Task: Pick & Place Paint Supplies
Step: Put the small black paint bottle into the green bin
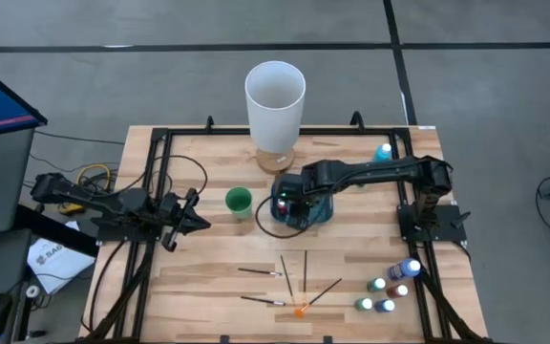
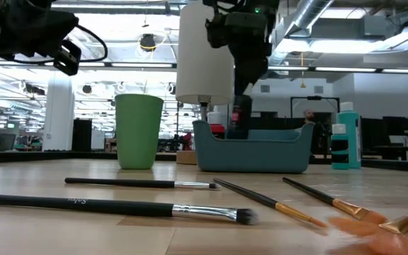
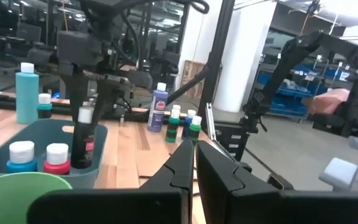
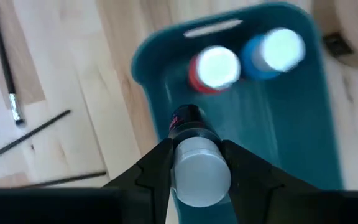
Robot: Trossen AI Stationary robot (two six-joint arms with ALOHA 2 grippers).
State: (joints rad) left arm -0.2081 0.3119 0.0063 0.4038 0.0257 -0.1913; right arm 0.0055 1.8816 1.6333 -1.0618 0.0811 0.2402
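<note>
My right gripper (image 4: pixel 197 163) is shut on a dark paint bottle (image 3: pixel 82 148) with a pale cap, over the teal bin (image 1: pixel 321 216). A red bottle (image 4: pixel 214 68) and a blue bottle (image 4: pixel 273 50) stand in the bin. Several more bottles (image 1: pixel 391 288) stand near the table's right edge, and a teal one (image 1: pixel 383 151) stands farther back. Several dark-handled brushes (image 1: pixel 285 269) lie near the front edge; one has an orange tip (image 1: pixel 301 309). My left gripper (image 3: pixel 195 167) is shut, to the left of the green cup (image 1: pixel 239 200), touching nothing. My right gripper pinches the bottle at its pale cap (image 4: pixel 199 177), one finger (image 4: pixel 151 171) on each side. The fingers come from above, pointing down. The bottle is upright below them, its body mostly above the bin's rim.
A tall white cylinder (image 1: pixel 275 96) stands on a wooden disc just behind the bin. The green cup (image 2: pixel 139 131) sits to the bin's left. Bare table lies between the brushes and the bin. A black frame (image 1: pixel 156 172) runs along the table's edges.
</note>
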